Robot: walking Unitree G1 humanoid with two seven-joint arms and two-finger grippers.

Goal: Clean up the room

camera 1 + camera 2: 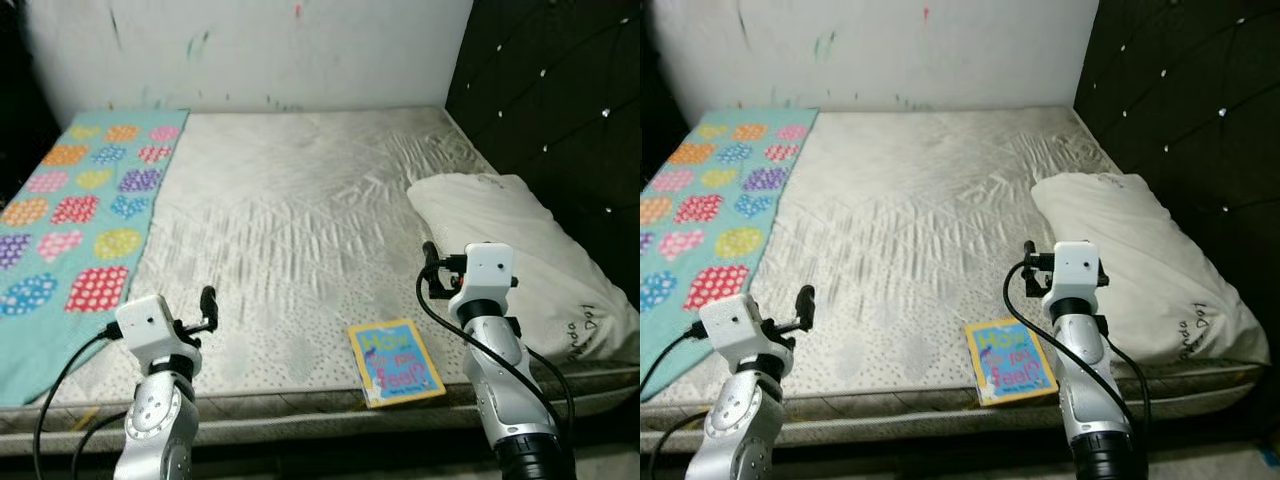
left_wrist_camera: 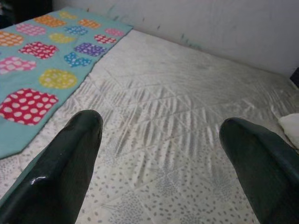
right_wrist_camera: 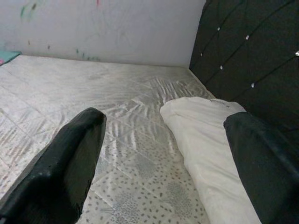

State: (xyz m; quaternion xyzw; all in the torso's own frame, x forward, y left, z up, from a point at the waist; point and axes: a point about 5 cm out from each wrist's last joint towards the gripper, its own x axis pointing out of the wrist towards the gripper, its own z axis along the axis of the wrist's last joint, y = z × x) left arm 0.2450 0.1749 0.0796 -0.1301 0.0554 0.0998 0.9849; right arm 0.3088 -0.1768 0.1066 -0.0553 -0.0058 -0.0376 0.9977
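Observation:
A small blue and yellow book (image 1: 395,361) lies flat at the near edge of the bare mattress (image 1: 300,200). My right gripper (image 3: 168,163) hovers open just right of the book, its fingers (image 3: 70,163) pointing up the bed toward a white pillow (image 1: 510,250). My left gripper (image 2: 163,163) is open above the near left part of the mattress, beside a teal blanket (image 1: 70,210) with coloured dotted shapes.
A black tufted headboard (image 1: 560,110) runs along the right side behind the pillow. A white wall (image 1: 250,50) with small paint marks closes the far end. The blanket hangs over the left side of the bed.

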